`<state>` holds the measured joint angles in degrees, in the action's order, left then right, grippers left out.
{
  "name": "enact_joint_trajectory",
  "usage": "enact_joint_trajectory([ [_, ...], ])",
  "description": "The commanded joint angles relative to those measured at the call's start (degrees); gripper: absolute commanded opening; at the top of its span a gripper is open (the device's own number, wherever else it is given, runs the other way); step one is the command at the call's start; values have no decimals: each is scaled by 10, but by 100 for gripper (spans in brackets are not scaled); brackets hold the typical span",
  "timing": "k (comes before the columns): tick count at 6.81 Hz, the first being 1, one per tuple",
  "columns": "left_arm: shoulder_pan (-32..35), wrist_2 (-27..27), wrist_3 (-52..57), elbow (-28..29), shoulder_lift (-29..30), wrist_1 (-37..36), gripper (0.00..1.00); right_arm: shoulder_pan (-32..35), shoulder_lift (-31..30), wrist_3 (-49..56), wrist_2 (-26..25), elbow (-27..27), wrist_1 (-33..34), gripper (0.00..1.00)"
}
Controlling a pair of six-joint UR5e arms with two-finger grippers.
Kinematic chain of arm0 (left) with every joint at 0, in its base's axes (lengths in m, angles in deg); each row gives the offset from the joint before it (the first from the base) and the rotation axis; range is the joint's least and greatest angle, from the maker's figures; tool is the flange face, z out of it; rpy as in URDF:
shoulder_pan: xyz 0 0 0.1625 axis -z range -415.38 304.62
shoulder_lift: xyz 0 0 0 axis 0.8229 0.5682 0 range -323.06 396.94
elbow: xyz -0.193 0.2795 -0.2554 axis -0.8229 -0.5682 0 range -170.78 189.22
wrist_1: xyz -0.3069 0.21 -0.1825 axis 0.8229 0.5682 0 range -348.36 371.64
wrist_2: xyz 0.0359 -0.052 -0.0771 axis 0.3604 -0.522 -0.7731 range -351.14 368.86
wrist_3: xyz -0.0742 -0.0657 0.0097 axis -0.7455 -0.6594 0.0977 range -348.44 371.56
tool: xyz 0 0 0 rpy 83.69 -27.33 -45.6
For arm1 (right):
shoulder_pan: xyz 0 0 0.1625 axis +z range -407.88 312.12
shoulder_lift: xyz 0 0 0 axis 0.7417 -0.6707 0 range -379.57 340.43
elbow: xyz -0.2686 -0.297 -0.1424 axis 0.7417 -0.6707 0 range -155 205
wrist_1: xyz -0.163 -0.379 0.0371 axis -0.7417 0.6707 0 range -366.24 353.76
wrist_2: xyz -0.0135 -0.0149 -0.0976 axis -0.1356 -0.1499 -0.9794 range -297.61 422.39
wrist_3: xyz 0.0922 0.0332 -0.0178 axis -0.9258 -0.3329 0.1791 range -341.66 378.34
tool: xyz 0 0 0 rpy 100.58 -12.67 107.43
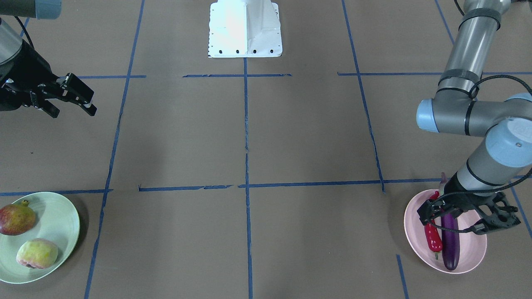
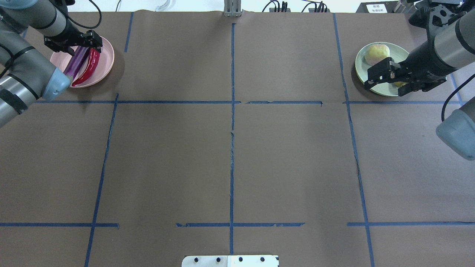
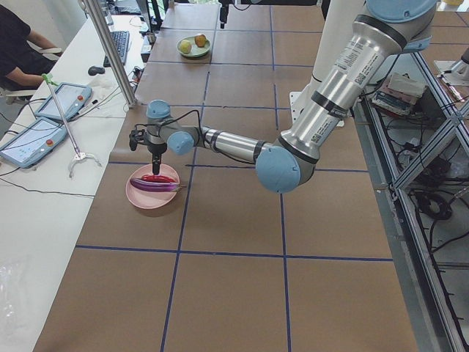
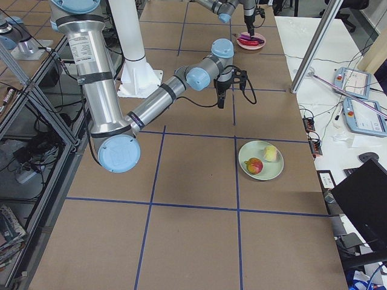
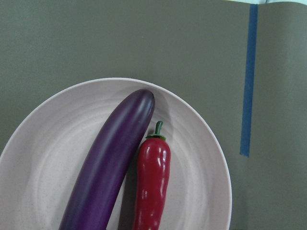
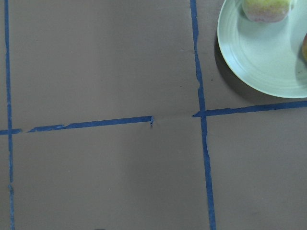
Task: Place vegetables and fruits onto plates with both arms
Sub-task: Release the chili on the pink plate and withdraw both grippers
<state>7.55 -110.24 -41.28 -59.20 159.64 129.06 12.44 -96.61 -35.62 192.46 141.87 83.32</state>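
Note:
The purple eggplant [image 1: 450,241] and the red chili [image 1: 433,238] lie side by side on the pink plate [image 1: 474,253]; the left wrist view shows eggplant [image 5: 110,163], chili [image 5: 152,187] and plate [image 5: 43,158] from above. My left gripper [image 1: 457,218] hovers just above them, open and empty. The pomegranate [image 1: 16,219] and the apple-like fruit [image 1: 37,253] sit on the mint green plate [image 1: 62,220]. My right gripper [image 1: 72,109] is open and empty, raised over the table, away from that plate on the robot's side. In the overhead view it [image 2: 389,83] hides most of the pomegranate.
The white base block [image 1: 245,29] stands at the middle of the robot's edge. Blue tape lines [image 1: 246,124] divide the brown table. In the exterior left view a side bench with tablets [image 3: 62,99], a metal pole [image 3: 110,51] and a seated person [image 3: 18,51] borders the plates' side.

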Motion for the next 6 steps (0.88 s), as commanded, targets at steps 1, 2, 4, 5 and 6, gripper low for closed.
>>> enact_joint_trajectory([
  [1,39,-71,86,-62,-39,-4,89,41,-27,35,1,-5,7,100],
  [2,66,-88,165,-99,-81,-7,89,69,-58,99,4,-6,8,100],
  [4,135,-137,302,-132,-161,-7,89,124,-108,230,17,-7,44,100],
  [5,153,-140,346,-144,-183,-8,89,155,-106,282,32,-3,101,100],
  [6,167,-142,389,-161,-210,-23,89,176,-103,341,33,-3,140,100],
])
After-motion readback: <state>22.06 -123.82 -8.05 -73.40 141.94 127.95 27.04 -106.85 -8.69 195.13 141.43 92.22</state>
